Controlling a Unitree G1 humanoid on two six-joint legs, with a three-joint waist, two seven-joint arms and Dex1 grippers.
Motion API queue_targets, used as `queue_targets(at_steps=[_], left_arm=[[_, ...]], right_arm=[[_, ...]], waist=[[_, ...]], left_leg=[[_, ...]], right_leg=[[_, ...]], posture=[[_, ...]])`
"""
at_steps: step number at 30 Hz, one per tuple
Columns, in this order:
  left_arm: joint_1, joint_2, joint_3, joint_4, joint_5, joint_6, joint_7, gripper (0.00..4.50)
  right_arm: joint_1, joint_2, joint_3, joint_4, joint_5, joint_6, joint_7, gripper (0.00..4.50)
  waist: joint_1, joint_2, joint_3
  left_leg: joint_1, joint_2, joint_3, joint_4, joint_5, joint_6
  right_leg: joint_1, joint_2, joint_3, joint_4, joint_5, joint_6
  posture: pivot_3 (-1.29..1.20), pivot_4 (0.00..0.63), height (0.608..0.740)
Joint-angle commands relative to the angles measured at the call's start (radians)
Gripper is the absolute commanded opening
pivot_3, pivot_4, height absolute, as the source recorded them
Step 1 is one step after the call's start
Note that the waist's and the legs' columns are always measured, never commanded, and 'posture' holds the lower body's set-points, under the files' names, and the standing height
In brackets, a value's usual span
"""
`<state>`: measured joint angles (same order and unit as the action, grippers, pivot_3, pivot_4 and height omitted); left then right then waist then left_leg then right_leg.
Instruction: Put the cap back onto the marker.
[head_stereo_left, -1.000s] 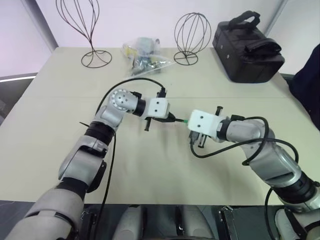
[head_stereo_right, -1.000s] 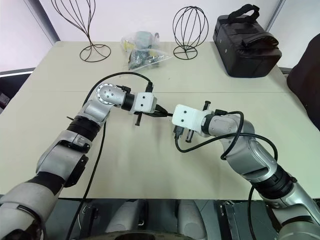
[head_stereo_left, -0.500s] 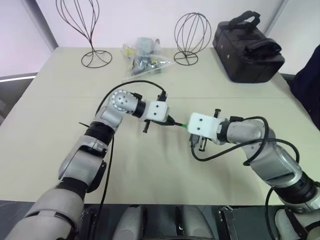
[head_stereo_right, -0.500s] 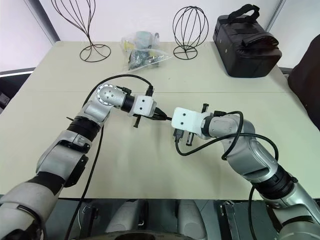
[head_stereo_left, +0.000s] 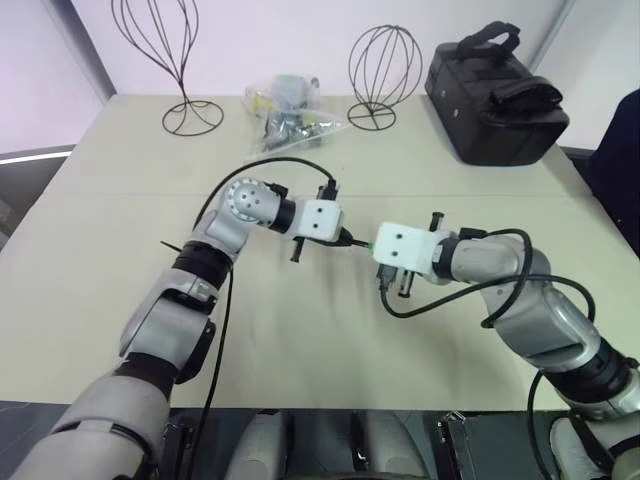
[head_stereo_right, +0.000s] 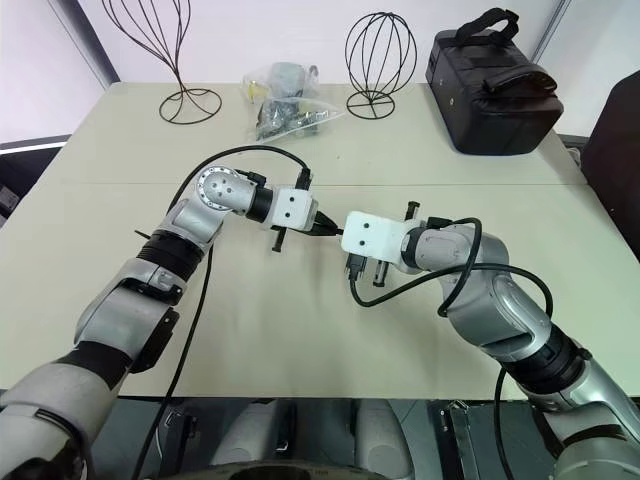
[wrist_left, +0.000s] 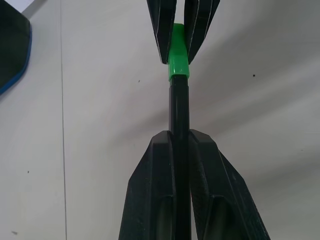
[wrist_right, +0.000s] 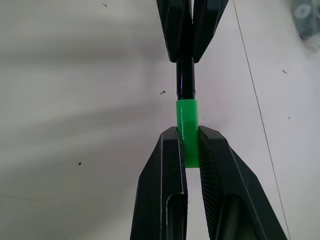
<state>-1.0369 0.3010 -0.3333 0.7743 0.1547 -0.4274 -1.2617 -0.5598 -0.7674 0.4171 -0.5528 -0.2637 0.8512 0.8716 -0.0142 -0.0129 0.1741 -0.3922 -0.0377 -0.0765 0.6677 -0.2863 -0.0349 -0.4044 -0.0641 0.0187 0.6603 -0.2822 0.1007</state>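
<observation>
- Above the beige table (head_stereo_left: 120, 230), the left gripper (wrist_left: 179, 137) pinches the black marker (wrist_left: 178, 107) between its fingers
- The right gripper (wrist_right: 189, 145) clamps the green cap (wrist_right: 187, 127), which meets the marker's end, mid-air between the two arms

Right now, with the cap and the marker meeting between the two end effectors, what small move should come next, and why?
Probably a short, straight push of the right end effector toward the left end effector. The cap is pinched in the right one, the marker in the left, and the two look aligned, end to end. Whether the cap is fully seated cannot be told, so press gently before releasing.
</observation>
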Motion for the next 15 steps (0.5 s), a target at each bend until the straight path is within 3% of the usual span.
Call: queue_targets(at_steps=[1,15], left_arm=[[-0.032,-0.059,-0.012,-0.064,-0.033,-0.023,0.006,0.0],[-0.053,-0.076,-0.036,-0.023,0.036,-0.078,0.102,0.0]], right_arm=[[-0.038,0.029,0.008,-0.012,-0.008,-0.01,-0.016,0.06],[-0.079,0.051,0.077,0.07,-0.077,-0.011,-0.006,0.06]], waist=[[0.0,0.0,0.0],[-0.001,0.0,0.0]], left_leg=[[0.0,0.0,0.0,0.0,0.0,0.0],[0.0,0.0,0.0,0.0,0.0,0.0]], right_leg=[[0.0,0.0,0.0,0.0,0.0,0.0],[-0.001,0.0,0.0,0.0,0.0,0.0]], posture=[[0.0,0.15,0.74],[0.0,0.15,0.74]])
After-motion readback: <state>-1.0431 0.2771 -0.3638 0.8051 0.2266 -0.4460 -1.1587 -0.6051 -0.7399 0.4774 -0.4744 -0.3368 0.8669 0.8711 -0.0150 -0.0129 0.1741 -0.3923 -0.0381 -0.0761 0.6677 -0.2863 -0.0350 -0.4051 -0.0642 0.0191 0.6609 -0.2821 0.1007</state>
